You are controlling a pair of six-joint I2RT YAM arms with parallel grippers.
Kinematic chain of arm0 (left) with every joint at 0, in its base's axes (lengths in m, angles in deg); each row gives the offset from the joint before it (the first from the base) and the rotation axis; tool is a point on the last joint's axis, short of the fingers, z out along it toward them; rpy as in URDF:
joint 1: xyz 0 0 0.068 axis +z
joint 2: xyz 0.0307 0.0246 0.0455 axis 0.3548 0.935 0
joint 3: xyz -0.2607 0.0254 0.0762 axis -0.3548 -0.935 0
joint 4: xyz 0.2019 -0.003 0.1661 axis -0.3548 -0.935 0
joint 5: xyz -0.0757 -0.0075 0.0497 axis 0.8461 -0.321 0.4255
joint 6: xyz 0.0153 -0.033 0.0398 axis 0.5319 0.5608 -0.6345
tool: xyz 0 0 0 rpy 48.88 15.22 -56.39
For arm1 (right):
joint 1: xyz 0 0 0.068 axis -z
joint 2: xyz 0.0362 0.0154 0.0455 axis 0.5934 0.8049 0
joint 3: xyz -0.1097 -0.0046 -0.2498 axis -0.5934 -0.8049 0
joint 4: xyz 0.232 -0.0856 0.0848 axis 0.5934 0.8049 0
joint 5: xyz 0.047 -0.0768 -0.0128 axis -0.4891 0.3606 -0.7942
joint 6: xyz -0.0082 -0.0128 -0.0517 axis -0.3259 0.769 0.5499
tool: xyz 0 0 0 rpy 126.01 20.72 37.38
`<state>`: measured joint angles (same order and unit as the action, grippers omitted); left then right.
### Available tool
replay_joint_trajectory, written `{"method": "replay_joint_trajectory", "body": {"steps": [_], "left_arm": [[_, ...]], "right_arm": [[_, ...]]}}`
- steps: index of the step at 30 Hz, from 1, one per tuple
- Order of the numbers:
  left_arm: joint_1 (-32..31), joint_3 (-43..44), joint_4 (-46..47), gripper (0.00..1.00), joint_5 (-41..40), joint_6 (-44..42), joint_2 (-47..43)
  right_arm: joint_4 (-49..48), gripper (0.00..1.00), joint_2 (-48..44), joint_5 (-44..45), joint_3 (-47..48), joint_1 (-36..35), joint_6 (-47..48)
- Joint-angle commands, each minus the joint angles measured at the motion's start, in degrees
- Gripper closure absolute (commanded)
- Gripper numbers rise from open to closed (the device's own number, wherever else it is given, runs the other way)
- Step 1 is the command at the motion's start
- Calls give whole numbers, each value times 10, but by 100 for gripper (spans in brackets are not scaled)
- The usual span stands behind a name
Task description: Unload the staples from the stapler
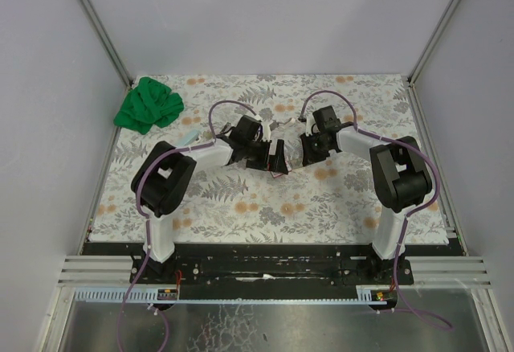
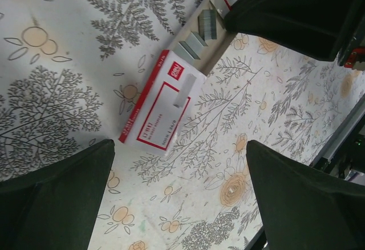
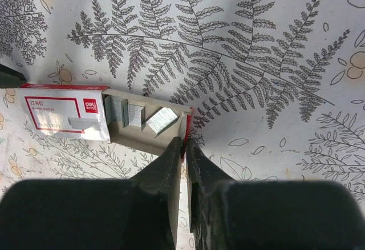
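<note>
Staples (image 3: pixel 161 120) lying as short grey strips in the pulled-out tray (image 3: pixel 142 141) of the box (image 3: pixel 63 116), right claw (image 3: pixel 183 142) pinching the tray's end wall, left claw (image 2: pixel 179 164) spread wide above (stapler nowhere visible), so unloading probably done, only boxing up left.

Box (image 3: pixel 63 119) – glossy card; right tool (image 3: pixel 183 143) – matt black plastic.

Robot test cell in a lab.
Plain white panels (image 1: pixel 265 14) in aluminium framing (image 1: pixel 100 26) enclose a fern-print tabletop (image 1: pixel 265 207).
</note>
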<state>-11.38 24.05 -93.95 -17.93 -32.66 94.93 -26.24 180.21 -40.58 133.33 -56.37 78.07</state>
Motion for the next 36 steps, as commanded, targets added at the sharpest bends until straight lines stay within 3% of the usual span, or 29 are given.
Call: {"method": "replay_joint_trajectory", "body": {"steps": [1,29,36], "left_arm": [[10,-7,-28,0,-38,-23,17],[2,-43,29,0,95,24,-8],[3,-43,34,0,96,28,-10]], "right_arm": [[-7,86,-33,14,8,-6,15],[-6,86,-32,13,13,-9,-1],[-7,86,-33,11,12,-12,1]]}}
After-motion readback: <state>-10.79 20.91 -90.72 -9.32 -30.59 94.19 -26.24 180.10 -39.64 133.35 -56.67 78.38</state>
